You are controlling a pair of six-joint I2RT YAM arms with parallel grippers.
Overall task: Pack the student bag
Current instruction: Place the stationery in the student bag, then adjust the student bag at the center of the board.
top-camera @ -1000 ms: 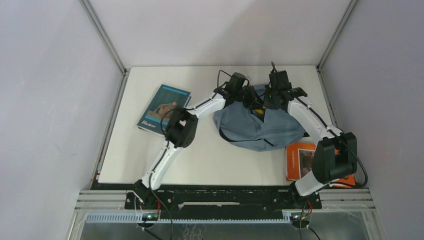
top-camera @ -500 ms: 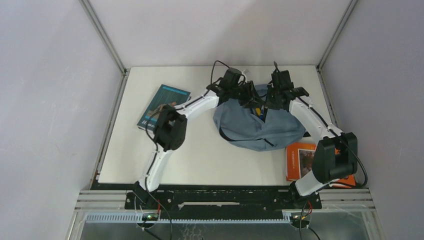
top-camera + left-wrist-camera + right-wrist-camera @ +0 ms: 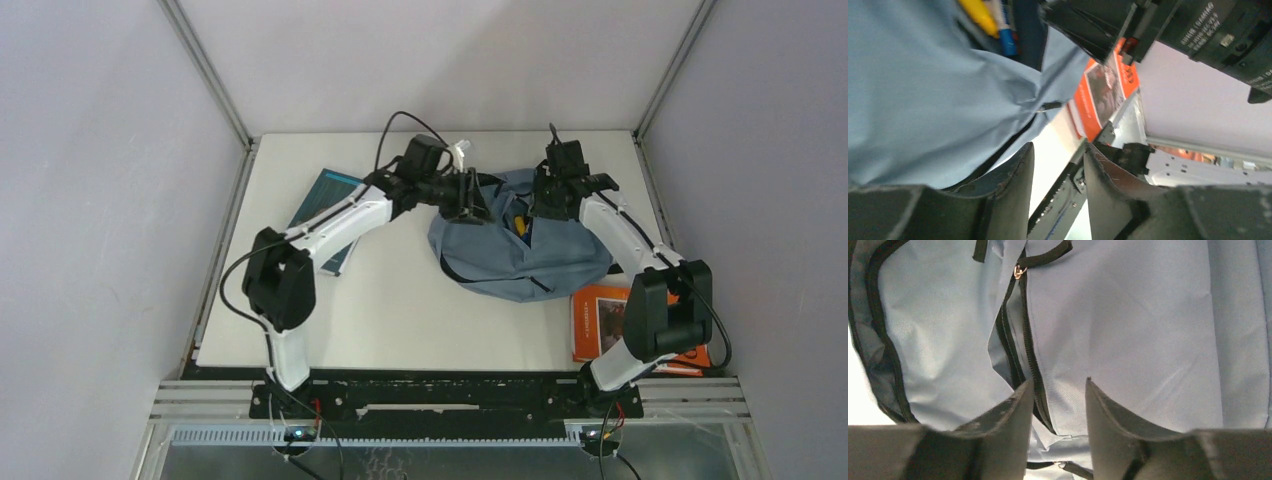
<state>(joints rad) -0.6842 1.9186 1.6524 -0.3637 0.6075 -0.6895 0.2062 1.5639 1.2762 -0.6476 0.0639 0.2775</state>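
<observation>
Both pincers have released within the last second. The left gripper and right gripper now stand spread, pinching nothing, and the left arm has risen and moved left. Judged: the holding-open step is over. The student bag lies right of centre on the desk, with the left pincer just beside its left rim and the right pincer over its zipper.

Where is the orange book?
The orange book lies at the near right corner of the table in the top view, close to the backpack, partly under the right arm.
</observation>
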